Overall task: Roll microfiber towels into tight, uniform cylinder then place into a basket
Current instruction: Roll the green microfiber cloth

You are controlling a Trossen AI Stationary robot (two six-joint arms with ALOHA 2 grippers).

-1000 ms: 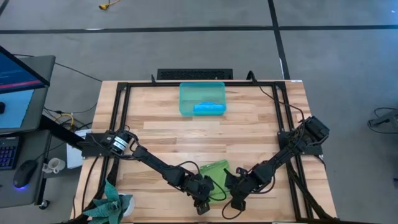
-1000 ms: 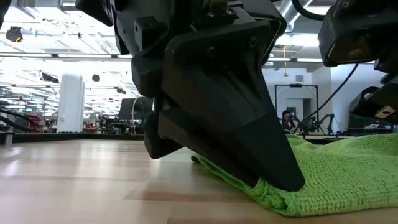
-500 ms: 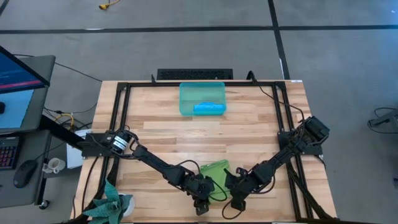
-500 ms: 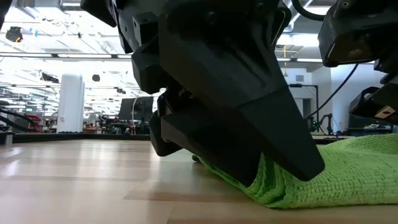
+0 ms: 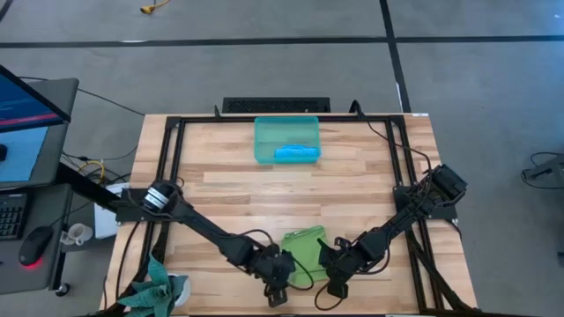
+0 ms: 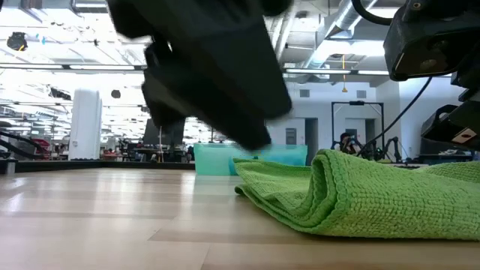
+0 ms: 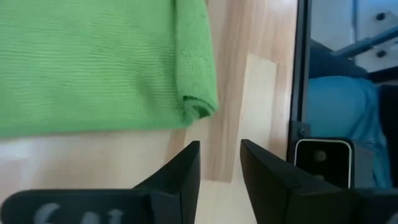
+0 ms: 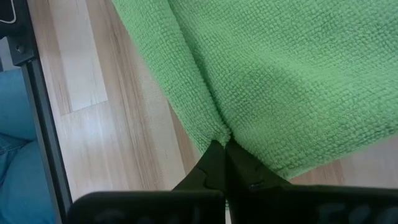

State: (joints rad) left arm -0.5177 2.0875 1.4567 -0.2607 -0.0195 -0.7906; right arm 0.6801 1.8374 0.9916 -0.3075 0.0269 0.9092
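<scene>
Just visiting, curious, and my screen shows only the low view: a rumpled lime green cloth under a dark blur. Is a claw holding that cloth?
Observer: Yes, the right gripper is shut on the lime green microfiber towel at its edge.
Operator: And the other claw?
Observer: The left gripper is open beside the towel, over the wooden table.
Operator: That teal thing behind?
Observer: A translucent teal-green plastic basket holding a sky blue towel.
</scene>
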